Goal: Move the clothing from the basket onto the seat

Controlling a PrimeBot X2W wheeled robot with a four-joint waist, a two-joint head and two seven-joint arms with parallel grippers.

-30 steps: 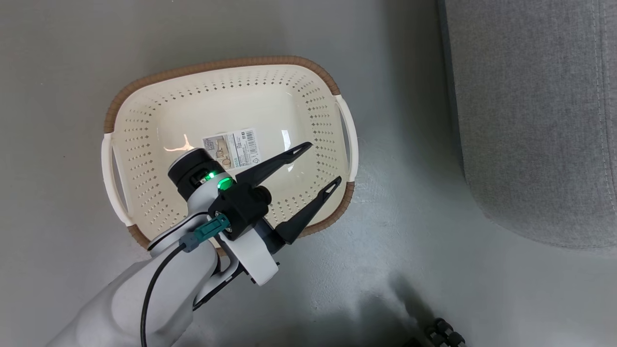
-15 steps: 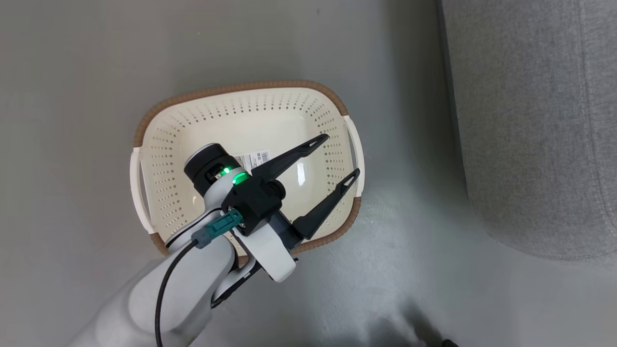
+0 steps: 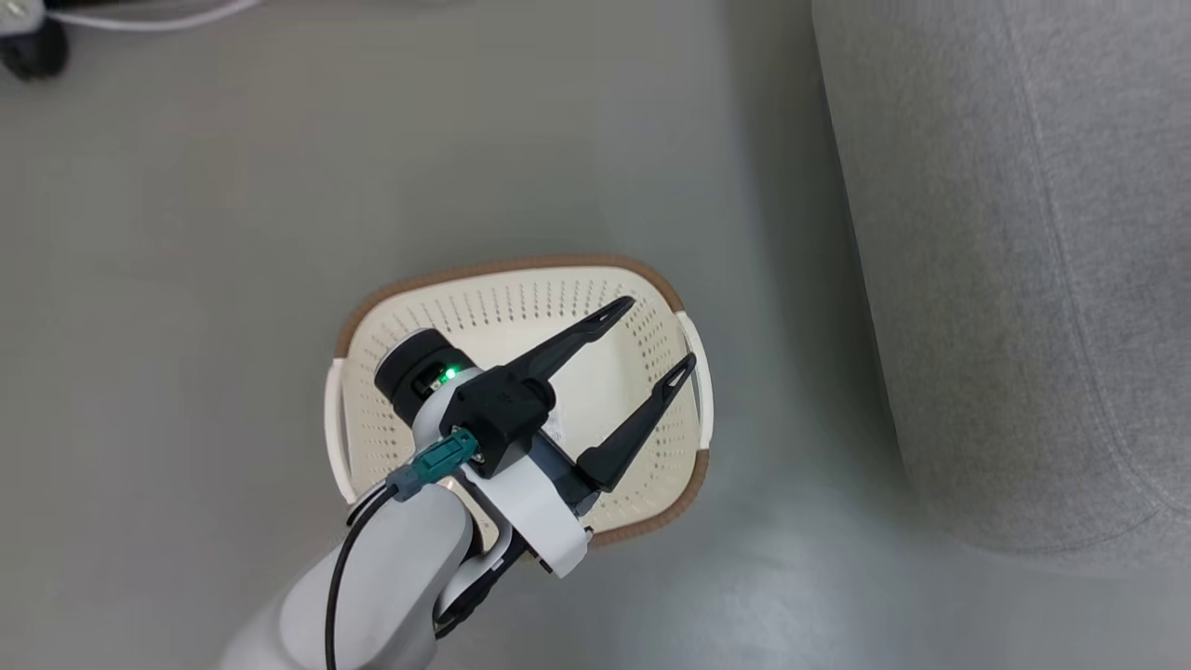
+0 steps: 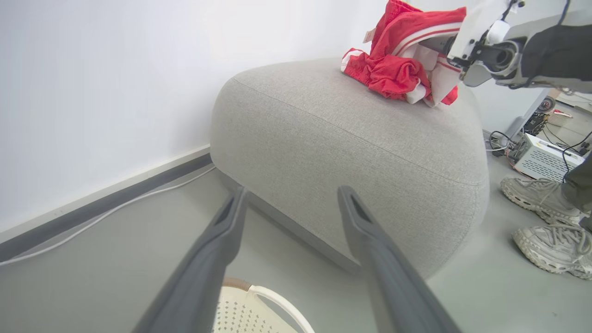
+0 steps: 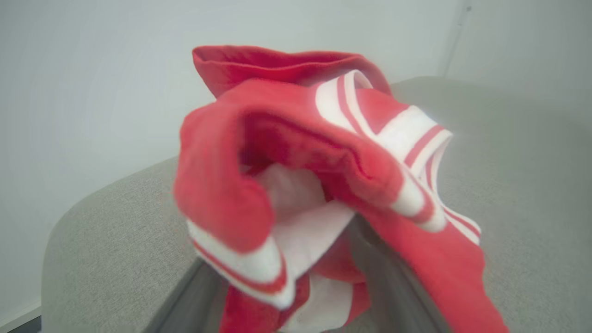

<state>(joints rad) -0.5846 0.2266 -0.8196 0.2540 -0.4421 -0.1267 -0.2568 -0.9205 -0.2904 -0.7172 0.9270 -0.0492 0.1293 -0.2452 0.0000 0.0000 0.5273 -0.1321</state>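
The cream basket (image 3: 521, 266) with its brown rim stands on the grey floor, and its inside looks bare. My left gripper (image 3: 659, 330) hovers open over its right half, holding nothing; in the left wrist view (image 4: 292, 192) its fingers point at the seat. The seat (image 3: 1005, 279) is a big light-grey sofa to the right. Red clothing (image 4: 393, 69) with white stripes lies bunched on the seat's top (image 4: 360, 138). My right gripper (image 4: 437, 46) is at the pile. Up close, the clothing (image 5: 300, 138) drapes over its spread fingers (image 5: 397, 282), which stand open.
A person's grey shoes (image 4: 541, 203) stand on the floor past the seat's right end, beside a white equipment box (image 4: 541, 159) and cables. A white cable (image 4: 106, 217) runs along the wall's base. A wheel (image 3: 28, 46) and cord sit at the far left.
The head camera has moved, so the basket now sits lower and smaller in the picture and more floor shows beyond it. My left gripper stays open over the basket.
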